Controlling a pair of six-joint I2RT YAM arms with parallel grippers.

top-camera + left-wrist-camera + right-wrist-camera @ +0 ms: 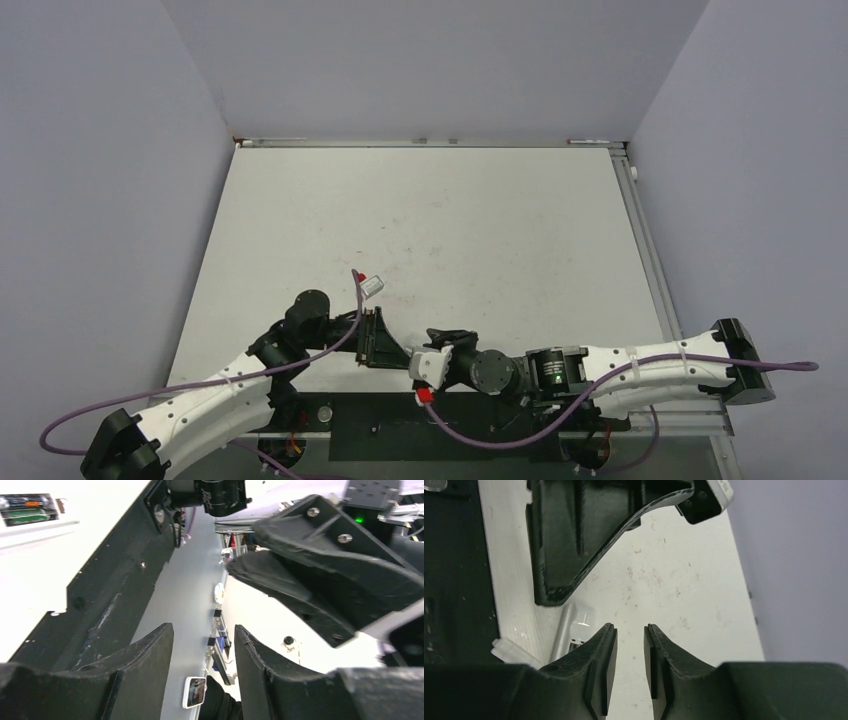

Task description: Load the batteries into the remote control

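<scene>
In the left wrist view, the white remote control fills the top left corner, its recessed bay facing the camera. Two batteries lie in the bay, one dark and one green. My left gripper is open with nothing between its fingers, well away from the remote. My right gripper is open by a narrow gap over bare table. A slim white piece lies just left of its left finger; I cannot tell whether it is the remote. From above, the left gripper and right gripper sit close together near the front edge.
A black strip runs along the table's front edge beside both grippers. A small white flat piece lies next to that strip. The left gripper's black finger stands just beyond the right gripper. The white tabletop stretches away behind.
</scene>
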